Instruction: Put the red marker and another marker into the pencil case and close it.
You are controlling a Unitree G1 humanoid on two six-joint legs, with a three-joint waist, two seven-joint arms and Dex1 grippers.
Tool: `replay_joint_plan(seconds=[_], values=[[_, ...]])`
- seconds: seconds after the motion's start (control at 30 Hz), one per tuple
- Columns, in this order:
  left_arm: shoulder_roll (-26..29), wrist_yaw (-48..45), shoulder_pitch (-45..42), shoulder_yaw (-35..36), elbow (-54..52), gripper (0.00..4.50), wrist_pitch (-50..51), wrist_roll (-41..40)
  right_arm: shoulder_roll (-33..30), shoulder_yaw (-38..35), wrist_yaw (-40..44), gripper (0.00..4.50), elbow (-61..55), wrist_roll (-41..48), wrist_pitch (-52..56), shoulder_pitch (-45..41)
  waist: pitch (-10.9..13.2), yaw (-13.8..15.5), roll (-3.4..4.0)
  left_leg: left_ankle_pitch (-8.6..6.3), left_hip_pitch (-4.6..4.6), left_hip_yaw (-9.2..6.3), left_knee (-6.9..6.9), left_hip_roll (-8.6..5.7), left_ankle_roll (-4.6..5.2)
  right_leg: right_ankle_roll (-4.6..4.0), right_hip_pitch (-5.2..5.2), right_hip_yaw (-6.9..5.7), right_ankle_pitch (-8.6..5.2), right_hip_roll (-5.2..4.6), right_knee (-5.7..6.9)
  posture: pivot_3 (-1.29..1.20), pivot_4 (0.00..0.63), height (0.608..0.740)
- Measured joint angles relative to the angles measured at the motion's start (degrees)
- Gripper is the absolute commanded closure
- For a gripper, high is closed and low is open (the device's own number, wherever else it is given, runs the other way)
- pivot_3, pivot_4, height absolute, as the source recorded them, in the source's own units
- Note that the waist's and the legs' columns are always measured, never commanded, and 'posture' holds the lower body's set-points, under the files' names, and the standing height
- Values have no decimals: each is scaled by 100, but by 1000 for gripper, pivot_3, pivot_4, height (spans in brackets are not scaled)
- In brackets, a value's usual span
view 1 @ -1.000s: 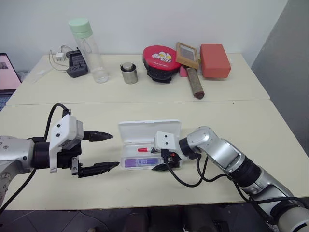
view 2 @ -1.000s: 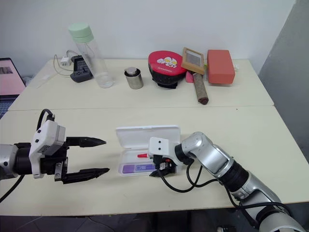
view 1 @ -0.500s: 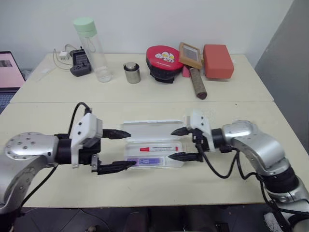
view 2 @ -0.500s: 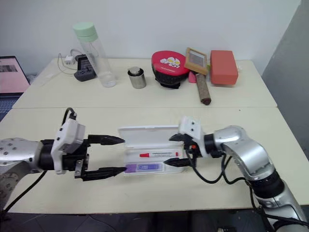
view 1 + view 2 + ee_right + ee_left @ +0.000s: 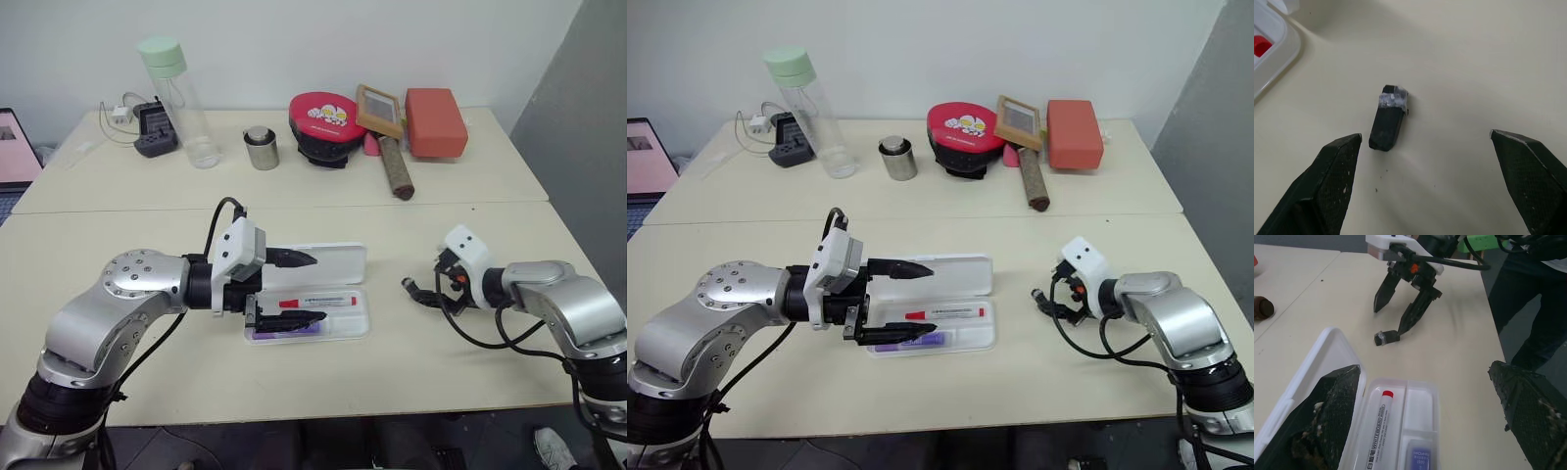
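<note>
The pencil case (image 5: 338, 264) lies open on the near table (image 5: 509, 245), its lid laid flat toward the far side. The red marker (image 5: 315, 302) is seen lying lengthwise in the tray's far compartment, and the purple marker (image 5: 286, 334) in the near one, partly covered by a black finger. On the red marker's barrel the words "WHITEBOARD MARKER" can be read in the left wrist view; the print on the purple marker's label cannot be made out.

The left gripper (image 5: 294, 288) is held level over the case's left end, pointing right, its fingers spread wide with one above the lid and one above the tray; nothing is gripped. The left arm is bent, with the elbow out to the left.

The right gripper (image 5: 1396, 311) is held well to the right of the case, angled down toward the table, fingers parted and empty. A small dark cap-like piece (image 5: 1388, 117) with a pale band at one end lies on the table just beside its fingertips.

On the far table a clear bottle with a green cap (image 5: 178, 98) is cut by no edge, beside a metal cup (image 5: 262, 148).
</note>
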Motion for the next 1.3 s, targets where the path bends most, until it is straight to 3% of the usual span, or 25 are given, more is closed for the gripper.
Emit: replay_joint_plan(seconds=[0.1,0.23,0.7,0.83,1.07,1.3], values=[[-42,2,-30,-61,64,0,-44,17,168,162,-151,80,-18,53,67,0,0,0,0,0,-1,-1,0,-2,0,0,0,1,0,-2,0,0,150,740],[-45,5,-30,-64,78,0,-46,40,215,334,-314,720,-10,1,43,-11,0,-2,0,0,1,-2,0,-2,0,0,0,0,0,-2,0,0,150,740],[-41,116,6,-64,71,0,-46,41,88,447,-278,4087,139,-1,-140,-82,0,-4,0,0,3,-2,1,-2,0,0,2,0,0,-2,0,0,150,740],[-23,92,9,-64,72,0,-60,65,-22,433,-121,4219,-85,166,-158,-78,0,-4,0,0,2,-3,0,-2,0,0,1,0,0,-2,0,0,150,740],[281,-214,250,-51,90,0,-135,107,-197,296,646,4226,-906,563,-1172,-86,0,-11,1,0,4,-5,-1,2,0,1,0,0,0,0,0,0,150,740],[840,-714,586,139,345,0,-392,265,53,1841,943,4226,-675,34,-1770,-490,1,-4,1,0,3,-6,0,5,0,0,0,-2,-1,4,-2,0,150,740]])
